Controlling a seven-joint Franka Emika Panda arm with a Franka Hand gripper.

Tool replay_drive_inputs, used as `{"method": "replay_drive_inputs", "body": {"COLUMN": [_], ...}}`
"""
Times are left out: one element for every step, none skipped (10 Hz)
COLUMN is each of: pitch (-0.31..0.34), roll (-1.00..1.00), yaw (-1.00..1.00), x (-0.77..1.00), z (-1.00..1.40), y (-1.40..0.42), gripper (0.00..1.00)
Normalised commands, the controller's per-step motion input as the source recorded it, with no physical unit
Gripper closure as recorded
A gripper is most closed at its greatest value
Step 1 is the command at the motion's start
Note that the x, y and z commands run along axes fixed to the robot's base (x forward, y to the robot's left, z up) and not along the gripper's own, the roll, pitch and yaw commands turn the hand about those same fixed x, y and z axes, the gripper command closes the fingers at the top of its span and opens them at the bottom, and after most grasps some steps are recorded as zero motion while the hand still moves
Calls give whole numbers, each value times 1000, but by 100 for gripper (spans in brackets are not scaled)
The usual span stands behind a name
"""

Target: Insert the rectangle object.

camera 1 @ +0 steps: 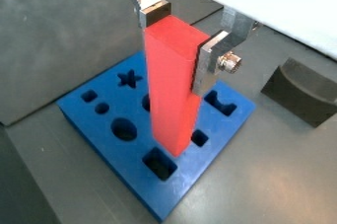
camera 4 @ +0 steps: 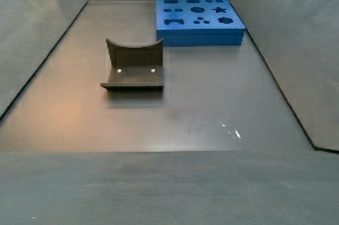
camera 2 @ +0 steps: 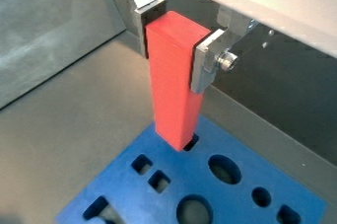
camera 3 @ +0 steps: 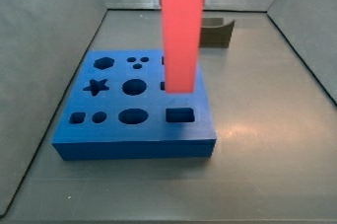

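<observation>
The gripper (camera 1: 182, 33) hangs above the blue board (camera 1: 132, 159), its fingers (camera 1: 214, 58) pinching the rectangle object (camera 1: 174, 80) near its top – upright, lower end in the air above the board. The fixture (camera 4: 133, 67) stands apart on the counter (camera 4: 199, 120).

in both wrist views the gripper (camera 1: 180, 36) grips the upright rectangle object (camera 1: 174, 85) over the board (camera 1: 112, 139); the fixture (camera 4: 133, 65) sits centre-left in a side view.

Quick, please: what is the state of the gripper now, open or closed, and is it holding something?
Gripper: closed on the rectangle object, held upright over the blue board.
</observation>
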Motion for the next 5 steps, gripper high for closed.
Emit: {"method": "replay_drive_inputs", "body": {"pitch": [0,0,0,0,0], "roll": [0,-30,-54,-130,-11], "yaw": [80,9,17,6,26], "x": [103,40,54,103,0], "z": [-360,-434,-411,-300,-309], "y": [-160,-169,-191,-157,-66], "gripper": [100,100,100,100,100]}}
